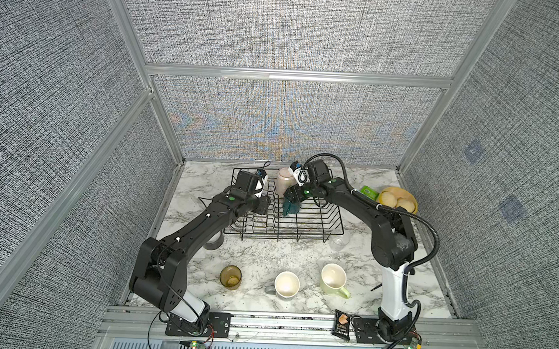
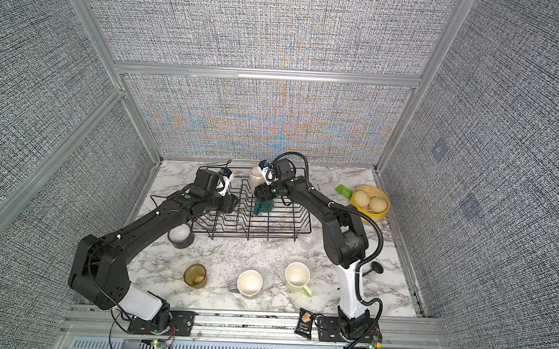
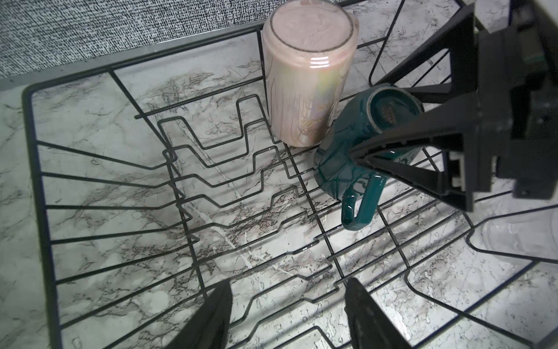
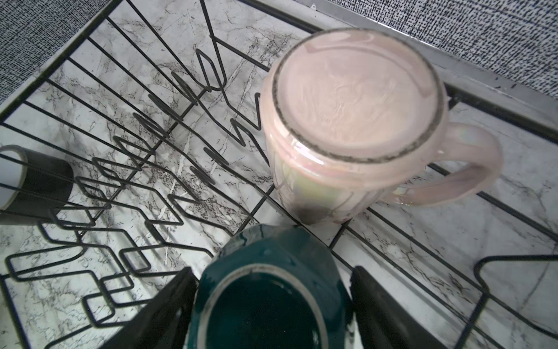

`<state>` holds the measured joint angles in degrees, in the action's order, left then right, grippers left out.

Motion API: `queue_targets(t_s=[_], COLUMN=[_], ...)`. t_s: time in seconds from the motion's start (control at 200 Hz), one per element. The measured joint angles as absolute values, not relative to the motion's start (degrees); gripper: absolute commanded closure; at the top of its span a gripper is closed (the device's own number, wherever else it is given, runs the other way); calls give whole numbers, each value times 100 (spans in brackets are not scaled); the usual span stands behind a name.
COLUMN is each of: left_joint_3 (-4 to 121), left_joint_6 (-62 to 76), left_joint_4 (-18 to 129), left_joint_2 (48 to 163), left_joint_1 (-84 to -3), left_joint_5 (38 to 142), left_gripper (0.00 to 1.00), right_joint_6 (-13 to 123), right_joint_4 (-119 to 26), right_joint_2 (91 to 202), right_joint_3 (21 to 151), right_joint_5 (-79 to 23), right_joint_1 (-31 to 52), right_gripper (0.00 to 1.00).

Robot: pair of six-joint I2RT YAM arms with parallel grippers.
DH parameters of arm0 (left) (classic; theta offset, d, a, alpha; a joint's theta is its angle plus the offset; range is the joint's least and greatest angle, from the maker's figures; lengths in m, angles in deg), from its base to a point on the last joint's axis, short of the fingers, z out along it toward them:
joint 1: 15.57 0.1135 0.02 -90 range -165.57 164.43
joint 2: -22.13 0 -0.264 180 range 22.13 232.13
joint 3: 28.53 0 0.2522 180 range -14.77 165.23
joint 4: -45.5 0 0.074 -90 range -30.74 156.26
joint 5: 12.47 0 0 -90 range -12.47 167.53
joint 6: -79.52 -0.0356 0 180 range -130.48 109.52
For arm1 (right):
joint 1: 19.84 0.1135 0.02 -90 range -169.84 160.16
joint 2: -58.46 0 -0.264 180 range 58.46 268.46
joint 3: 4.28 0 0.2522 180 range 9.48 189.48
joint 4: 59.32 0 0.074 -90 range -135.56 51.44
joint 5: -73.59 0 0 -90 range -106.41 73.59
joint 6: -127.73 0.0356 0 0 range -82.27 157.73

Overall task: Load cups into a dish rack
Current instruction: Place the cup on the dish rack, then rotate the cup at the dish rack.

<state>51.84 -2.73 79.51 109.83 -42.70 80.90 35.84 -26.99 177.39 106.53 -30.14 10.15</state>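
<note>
- My left gripper [image 3: 287,284] hovers over the large black wire dish rack [image 1: 308,230], jaws apart, holding nothing.
- A tall pale pink mug [image 4: 347,121] stands upside down at the rack's far side.
- Just beside it in the rack, a dark teal mug [image 4: 265,302] sits tilted, base up, between the jaws of my right gripper [image 4: 273,270]; I cannot tell whether they grip it.

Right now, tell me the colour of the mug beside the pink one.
The mug is dark teal, clearest in the left wrist view.
</note>
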Motion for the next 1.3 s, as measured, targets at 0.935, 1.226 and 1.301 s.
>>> queue_targets(t_s=[0.935, 1.226, 1.301], left_joint_3=[4873, 4607, 4543], left_joint_6=[-145, -138, -120], left_joint_4=[7868, 7839, 7826], left_joint_2=[10826, 10533, 10476], left_joint_1=[-4270, -4270, -4270], left_joint_5=[8095, 8088, 8088], left_gripper=[39, 39, 37], right_joint_6=[6260, 6273, 6247], right_joint_4=[-3101, -3337, -3287], right_joint_2=[17446, 17459, 17459], right_joint_3=[10186, 10087, 10068], right_joint_5=[590, 1001, 1009], right_joint_1=[2259, 2316, 2320], right_gripper=[39, 30, 24])
